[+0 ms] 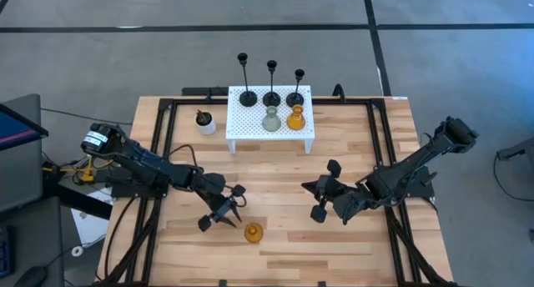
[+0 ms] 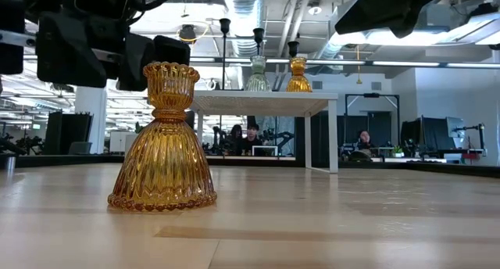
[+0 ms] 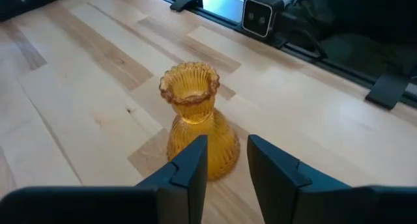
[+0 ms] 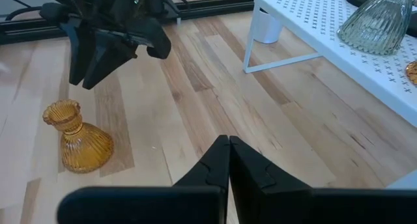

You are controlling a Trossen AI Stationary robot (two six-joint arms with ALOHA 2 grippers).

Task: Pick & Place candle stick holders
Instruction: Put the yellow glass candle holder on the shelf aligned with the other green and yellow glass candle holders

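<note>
My left gripper (image 1: pixel 222 212), fingers narrowly parted and empty, hovers by the ribbed amber glass holder (image 1: pixel 254 232), bottom centre; next, widen around its neck.

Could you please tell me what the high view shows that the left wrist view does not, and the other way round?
Only the high view shows the white stand holding three black candle holders, a clear glass holder and an amber one, the small white pot beside it, and the right gripper. Only the left wrist view shows a small camera box at the table's edge. Both show the lone amber holder standing upright on the table.
</note>
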